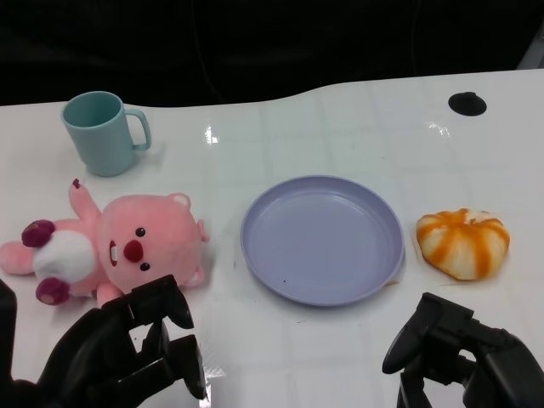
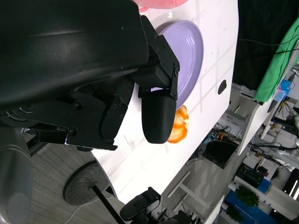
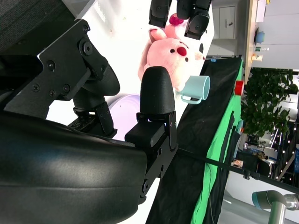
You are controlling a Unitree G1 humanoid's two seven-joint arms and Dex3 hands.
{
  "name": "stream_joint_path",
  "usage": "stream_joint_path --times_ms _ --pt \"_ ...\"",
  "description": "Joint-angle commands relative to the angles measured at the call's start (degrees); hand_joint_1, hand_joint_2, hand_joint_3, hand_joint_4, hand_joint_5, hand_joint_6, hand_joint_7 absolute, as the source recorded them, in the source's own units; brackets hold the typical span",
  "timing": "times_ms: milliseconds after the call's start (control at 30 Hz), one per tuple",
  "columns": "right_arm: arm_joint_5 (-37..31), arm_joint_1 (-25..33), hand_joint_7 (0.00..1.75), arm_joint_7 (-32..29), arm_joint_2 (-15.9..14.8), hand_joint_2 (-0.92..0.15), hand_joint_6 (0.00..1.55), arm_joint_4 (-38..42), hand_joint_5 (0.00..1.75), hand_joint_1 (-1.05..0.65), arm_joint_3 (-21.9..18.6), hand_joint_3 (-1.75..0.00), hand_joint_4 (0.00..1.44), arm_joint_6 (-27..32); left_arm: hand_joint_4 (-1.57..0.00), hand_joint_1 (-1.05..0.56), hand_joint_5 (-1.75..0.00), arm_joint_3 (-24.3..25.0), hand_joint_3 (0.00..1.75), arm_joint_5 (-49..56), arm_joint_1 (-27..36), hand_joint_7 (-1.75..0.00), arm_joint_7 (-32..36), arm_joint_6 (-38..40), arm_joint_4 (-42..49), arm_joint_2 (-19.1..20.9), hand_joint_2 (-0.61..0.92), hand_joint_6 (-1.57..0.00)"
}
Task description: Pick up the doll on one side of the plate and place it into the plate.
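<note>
Pink doll lying on its back on the white table, to the left of the purple plate and just apart from its rim. Head toward the plate, feet and white belly toward the table's left edge. Nothing in the plate.

Left hand low at the near edge, directly in front of the doll — fingers apart, holding nothing, the uppermost fingertips close to the doll's lower side but not clearly touching. Same hand seen from the right wrist view, hanging just above the doll's head.

Right hand at the near right, in front of the orange-and-white striped toy — fingers slightly apart, empty, well short of the toy. Toy just beside the plate's right rim, not touching.

Teal mug upright behind the doll, handle to the right. Small black disc on the far right of the table.

In the left wrist view, plate and striped toy beyond the left hand's fingers.
</note>
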Motion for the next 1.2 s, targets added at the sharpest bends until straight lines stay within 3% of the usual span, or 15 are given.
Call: stream_joint_path --times_ms 33,1033,1133,1200 --pt "0.07 0.05 1.55 -0.25 -0.3 -0.42 0.62 -0.53 1.75 0.11 -0.32 -1.38 0.72 -0.04 -0.81 -0.13 -1.75 0.23 1.38 0.78 -0.3 -1.74 0.05 -0.47 0.0 0.75 0.48 -0.63" --pt "0.37 0.07 1.55 -0.21 -0.19 -0.41 0.62 -0.48 1.75 0.1 -0.33 -1.38 0.72 -0.15 -0.81 -0.12 -1.75 0.98 1.39 0.39 -0.03 -1.71 -0.46 -1.0 -0.31 0.19 0.45 -0.63" --pt "0.21 0.03 1.55 -0.13 -0.37 -0.41 0.62 -0.34 1.75 0.1 -0.41 -1.38 0.72 -0.42 -0.8 -0.1 -1.65 1.17 1.39 0.52 0.19 -1.53 -0.51 -2.14 -0.54 -0.43 0.43 -0.67" --pt "0.08 -0.04 1.55 -0.13 -0.44 -0.41 0.62 -0.27 1.75 0.1 -0.45 -1.38 0.72 -0.54 -0.78 -0.1 -1.51 1.39 1.38 0.23 0.33 -1.3 -0.47 -2.81 -0.92 -0.88 0.43 -0.7"
